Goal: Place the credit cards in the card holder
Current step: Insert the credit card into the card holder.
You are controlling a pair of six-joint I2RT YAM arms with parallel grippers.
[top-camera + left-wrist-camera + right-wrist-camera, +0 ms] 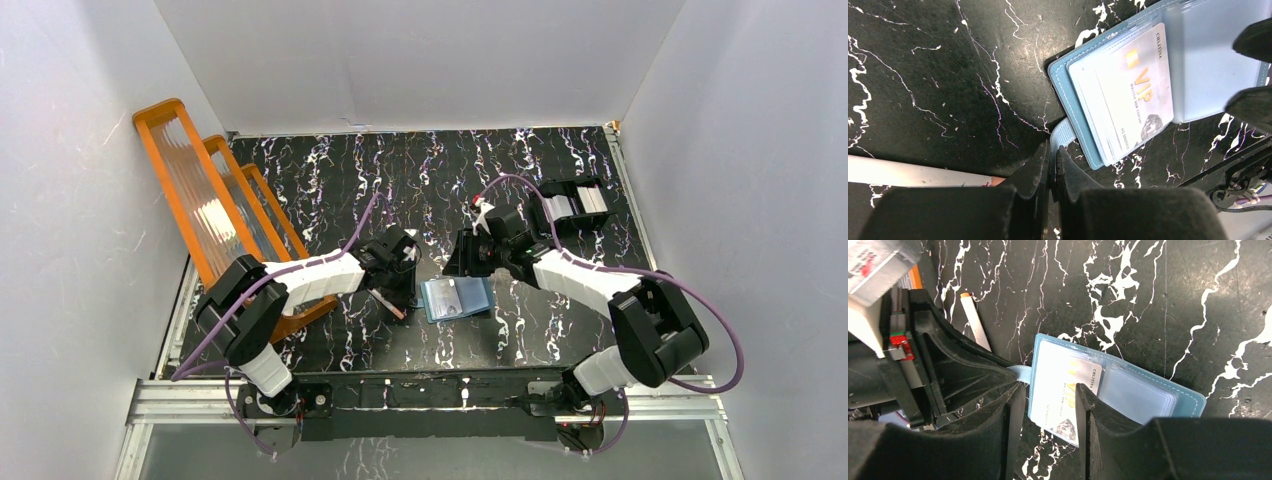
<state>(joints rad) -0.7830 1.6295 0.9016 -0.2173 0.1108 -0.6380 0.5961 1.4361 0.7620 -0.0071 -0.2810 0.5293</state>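
The teal card holder [457, 298] lies open on the black marbled table. My left gripper [1053, 150] is shut on its pale blue snap tab [1064, 134], at the holder's left edge [1068, 85]. A white credit card [1133, 90] printed VIP in gold lies on the holder's left page, partly under clear plastic. My right gripper [1048, 400] is open just above that card [1063, 390]. One finger [1015, 410] stands at the holder's tab side and the other finger [1085, 410] over the card. The empty clear pockets [1143, 395] show on the right page.
A pink-brown pen-like stick [388, 303] lies beside the left gripper. A big orange ribbed rack [210, 200] leans at the left wall. A black compartmented tray [575, 205] holding pale cards stands at the back right. White walls enclose the table.
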